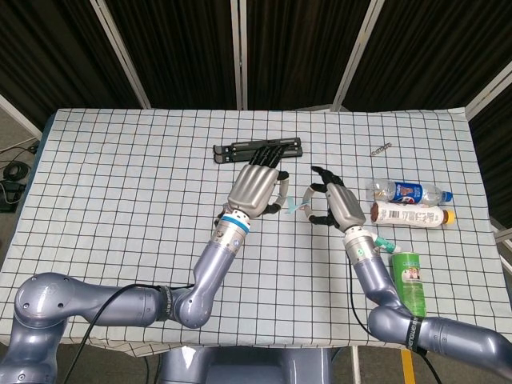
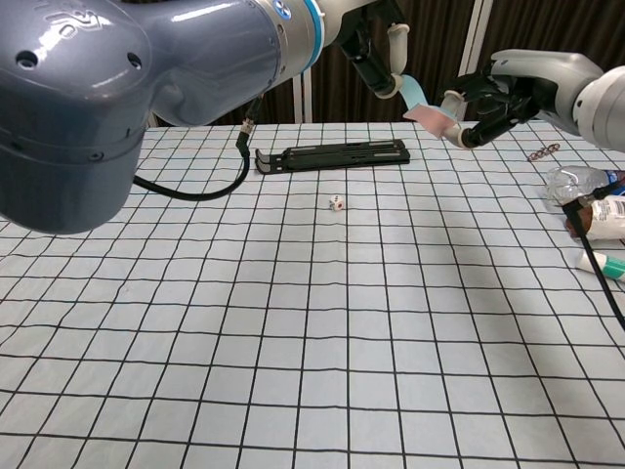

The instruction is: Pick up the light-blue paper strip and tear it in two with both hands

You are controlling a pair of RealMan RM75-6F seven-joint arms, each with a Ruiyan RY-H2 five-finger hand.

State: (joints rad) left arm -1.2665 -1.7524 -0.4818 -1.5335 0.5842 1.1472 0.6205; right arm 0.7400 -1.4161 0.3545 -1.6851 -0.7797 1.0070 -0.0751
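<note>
Two hands are up above the checked tablecloth (image 1: 120, 184), close together near the middle of the table. Your left hand (image 1: 256, 188) pinches one end of the light-blue paper strip (image 2: 418, 101), and your right hand (image 1: 336, 204) closes its fingertips (image 2: 451, 102) on the other end. The strip hangs in the air between them, off the table, in one piece. From the head view you see only a small bit of blue in the gap between the hands. Under the hands, a tiny white die (image 2: 336, 204) sits on the cloth. Behind it lies a long black folding stand (image 1: 258, 149), flat on the table. Off to your right side you have a clear water bottle (image 1: 406, 191) and a white bottle with an orange cap (image 1: 413, 214) lying side by side, just beside each other. Near them stands a green can (image 1: 408, 278), and a small metal chain (image 1: 380, 148) lies farther back.
</note>
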